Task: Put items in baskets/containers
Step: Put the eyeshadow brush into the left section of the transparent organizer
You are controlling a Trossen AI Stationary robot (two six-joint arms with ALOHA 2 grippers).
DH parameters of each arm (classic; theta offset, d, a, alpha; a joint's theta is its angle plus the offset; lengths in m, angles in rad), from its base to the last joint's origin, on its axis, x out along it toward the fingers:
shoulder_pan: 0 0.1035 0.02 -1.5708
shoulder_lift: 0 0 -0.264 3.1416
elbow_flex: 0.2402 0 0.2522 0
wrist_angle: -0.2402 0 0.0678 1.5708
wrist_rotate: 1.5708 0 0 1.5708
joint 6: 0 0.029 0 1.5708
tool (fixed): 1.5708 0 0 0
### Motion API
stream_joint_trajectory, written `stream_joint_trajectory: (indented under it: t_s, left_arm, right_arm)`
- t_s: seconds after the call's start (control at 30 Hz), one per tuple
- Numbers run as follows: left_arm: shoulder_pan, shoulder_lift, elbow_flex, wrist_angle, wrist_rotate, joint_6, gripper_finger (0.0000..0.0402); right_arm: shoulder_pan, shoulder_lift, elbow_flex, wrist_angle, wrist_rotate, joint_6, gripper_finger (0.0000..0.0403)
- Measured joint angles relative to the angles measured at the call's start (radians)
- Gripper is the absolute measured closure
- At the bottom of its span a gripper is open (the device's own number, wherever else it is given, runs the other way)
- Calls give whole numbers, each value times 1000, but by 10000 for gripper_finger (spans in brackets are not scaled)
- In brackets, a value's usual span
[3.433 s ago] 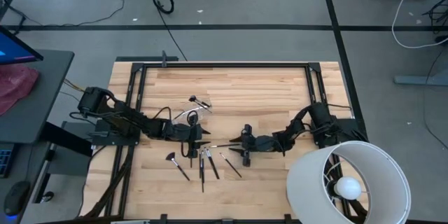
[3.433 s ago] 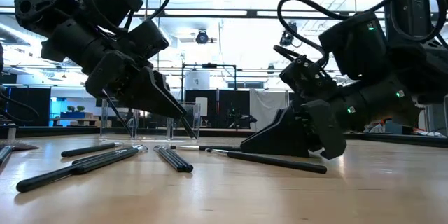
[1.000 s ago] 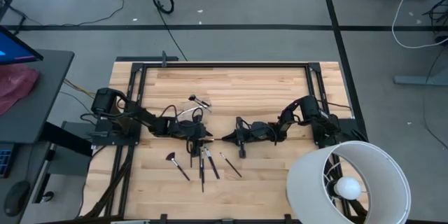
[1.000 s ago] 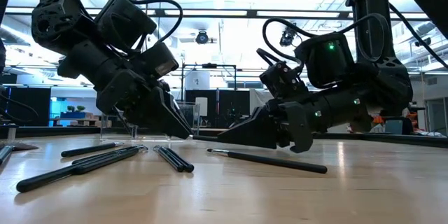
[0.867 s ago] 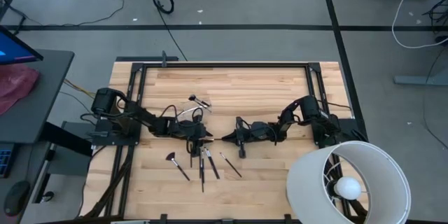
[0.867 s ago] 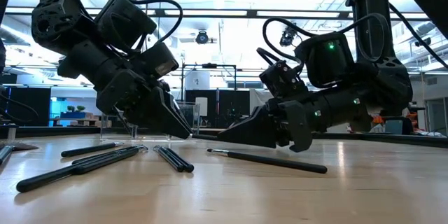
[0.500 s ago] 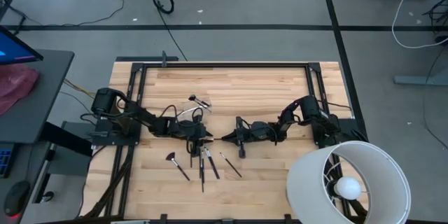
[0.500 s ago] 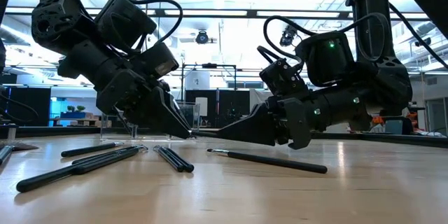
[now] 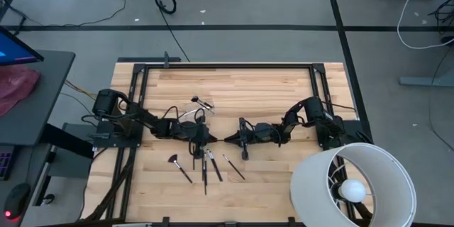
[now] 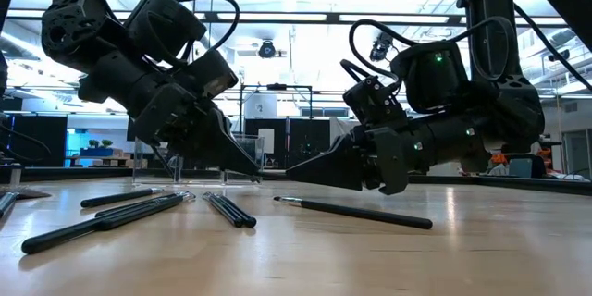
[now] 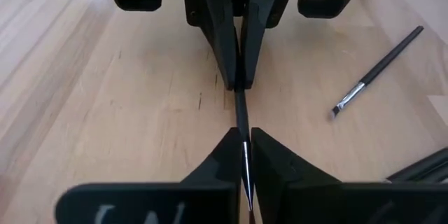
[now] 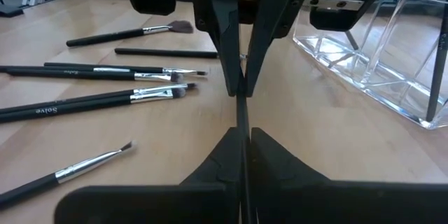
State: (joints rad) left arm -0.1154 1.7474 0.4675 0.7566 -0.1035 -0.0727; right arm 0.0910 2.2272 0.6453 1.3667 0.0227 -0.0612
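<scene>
- One thin makeup brush [image 11: 241,115] hangs off the wood between both arms, just beside the clear plastic container [image 12: 381,56]; the left gripper [image 9: 201,138] is clamped on one end and the right gripper [image 9: 230,140] on the other, their tips almost meeting.
- Risk, as I judge it: with both pinching so slim a handle, a pull from either arm while the other grips could bend it, twist it or flick it away.
- If one lets go early, the brush may pivot and drop short of the container, or knock its light wall aside.
- The container already holds a couple of brushes [image 9: 201,102], standing tilted; a careless entry could tip them.
- The loose brushes [image 9: 206,164] lie on the near side of the container, a fan brush [image 9: 177,165] and an angled brush [image 9: 233,166] among them; low fingers could scatter them.
- The wooden table [image 9: 269,89] is pale and smooth, so a dropped brush would roll.
- A big white lamp shade [image 9: 352,182] stands well apart from the container; the room beyond is an open workshop with ceiling lights.
</scene>
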Motion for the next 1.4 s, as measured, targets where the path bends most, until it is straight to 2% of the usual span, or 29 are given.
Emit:
stream_joint_trajectory:
  t_s: [0.2, 0.4, 0.57, 0.83, 1.07, 1.27, 1.4]
  left_arm:
    - [0, 0, 0, 0, -8, 5, 359]
    - [0, 0, 0, -3, -15, 5, 390]
    - [0, 0, 0, -2, -15, 6, 382]
    - [-1, -3, 0, -7, -14, -6, 391]
    - [-1, -128, -1, -145, -16, -14, 400]
    - [-1, -310, 0, -400, -16, -45, 401]
    - [-12, -366, 0, -448, -18, -70, 401]
  right_arm:
    - [0, 0, 0, 6, -1, 0, 390]
    - [0, 0, 0, 6, 0, 0, 390]
    - [0, 0, 0, 14, -1, 0, 390]
    - [0, 0, 0, 21, -2, 0, 377]
    - [1, -2, 2, 41, -11, 2, 342]
    - [-1, -2, 2, 49, -3, 0, 331]
    - [-6, -2, 2, -17, 135, -9, 330]
